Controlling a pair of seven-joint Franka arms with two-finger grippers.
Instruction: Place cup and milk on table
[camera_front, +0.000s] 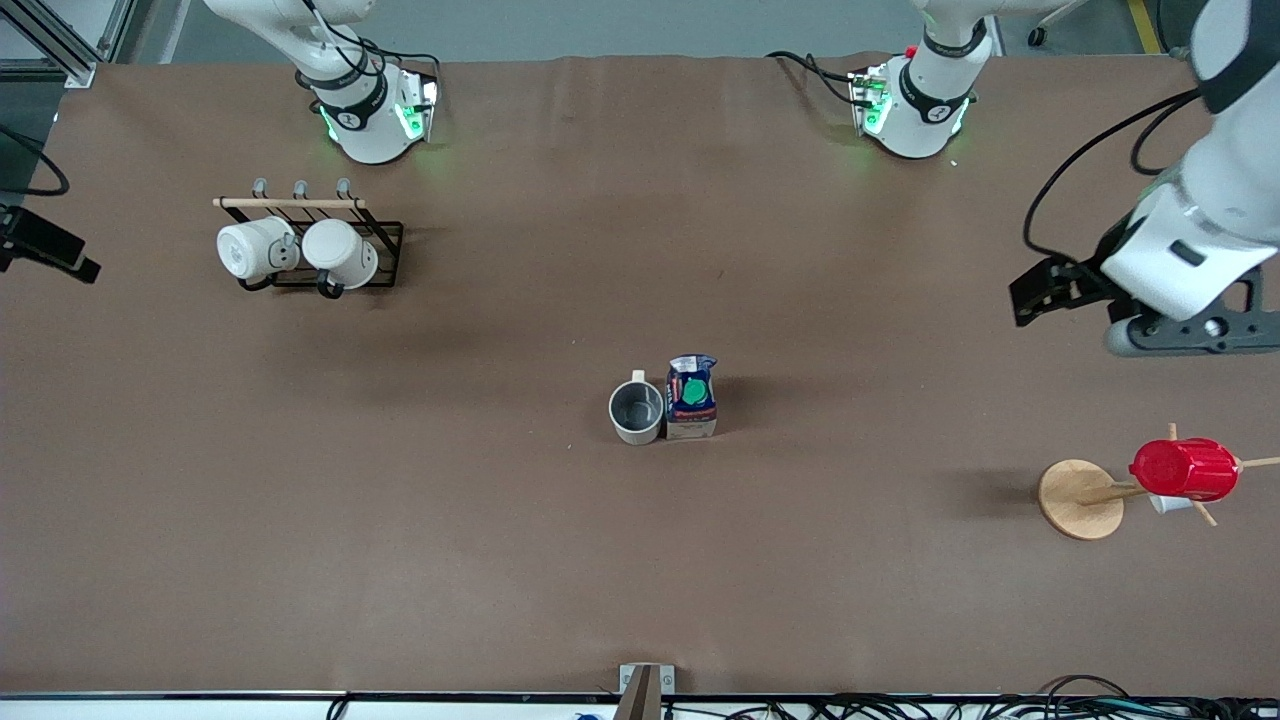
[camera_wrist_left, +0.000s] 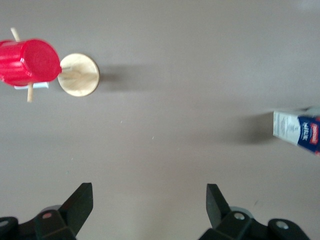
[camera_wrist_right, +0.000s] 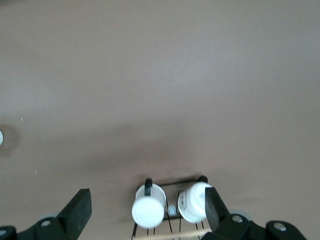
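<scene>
The cup (camera_front: 637, 411) stands upright mid-table, touching or just beside the milk (camera_front: 691, 398), which is on the side toward the left arm's end; both rest on the table (camera_front: 500, 560). Nothing grips either, so the placing looks done. The left gripper (camera_wrist_left: 148, 205) hangs empty, fingers spread, above bare table near the red cup (camera_front: 1184, 469) on its wooden stand. The right gripper (camera_wrist_right: 148, 206), also spread and empty, appears to hover by the rack holding two white mugs (camera_front: 297, 252).
</scene>
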